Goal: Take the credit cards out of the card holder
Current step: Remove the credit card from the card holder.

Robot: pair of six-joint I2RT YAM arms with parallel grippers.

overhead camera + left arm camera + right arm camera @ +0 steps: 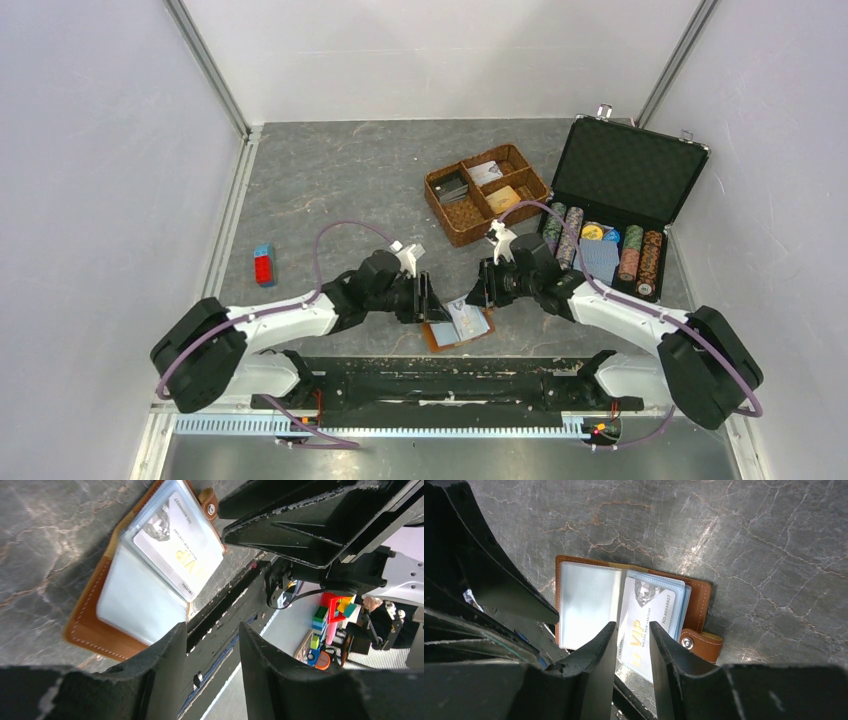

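Flanking the card holder (698,602), left gripper (212,630) and right gripper (632,626) gape (table (330,190) edge close)

Bright, even overhead light. The grey marbled tabletop (749,540) shows pale glare beyond the open tan leather card holder (698,605), whose clear sleeves (584,605) shine; in front of it the black right pincer (632,626) blurs.
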